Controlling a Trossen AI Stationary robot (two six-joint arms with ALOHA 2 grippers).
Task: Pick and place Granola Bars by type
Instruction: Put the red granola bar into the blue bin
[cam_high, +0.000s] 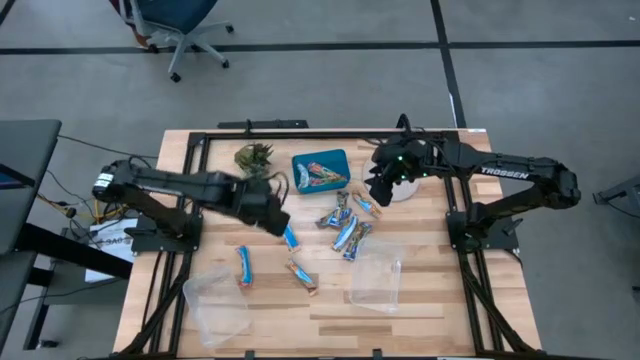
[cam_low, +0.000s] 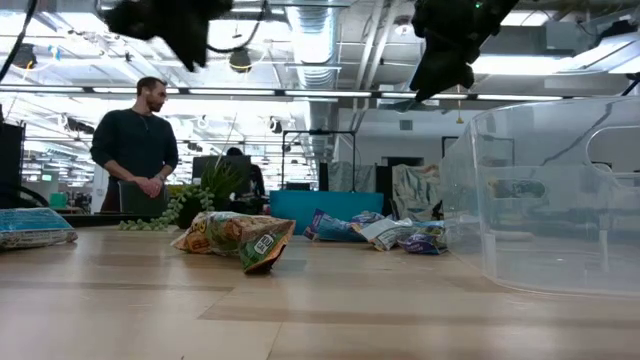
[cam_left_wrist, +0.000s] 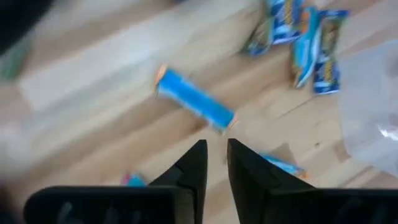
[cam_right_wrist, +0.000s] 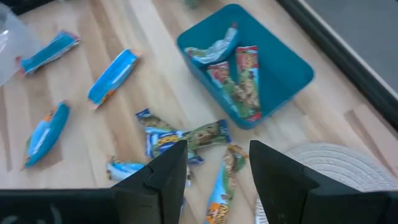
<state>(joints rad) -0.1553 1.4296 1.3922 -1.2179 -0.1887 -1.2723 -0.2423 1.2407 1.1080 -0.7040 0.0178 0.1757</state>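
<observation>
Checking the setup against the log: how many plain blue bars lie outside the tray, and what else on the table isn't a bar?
Blue bars: 3
Clear containers: 2
Tray: 1
Plant: 1
White mat: 1
Total: 8

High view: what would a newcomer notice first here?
The jumble of granola bars at mid-table, just in front of the teal bin that already holds a few. Next, both arms raised above them: the left end effector over a blue bar, the right end effector open.
</observation>
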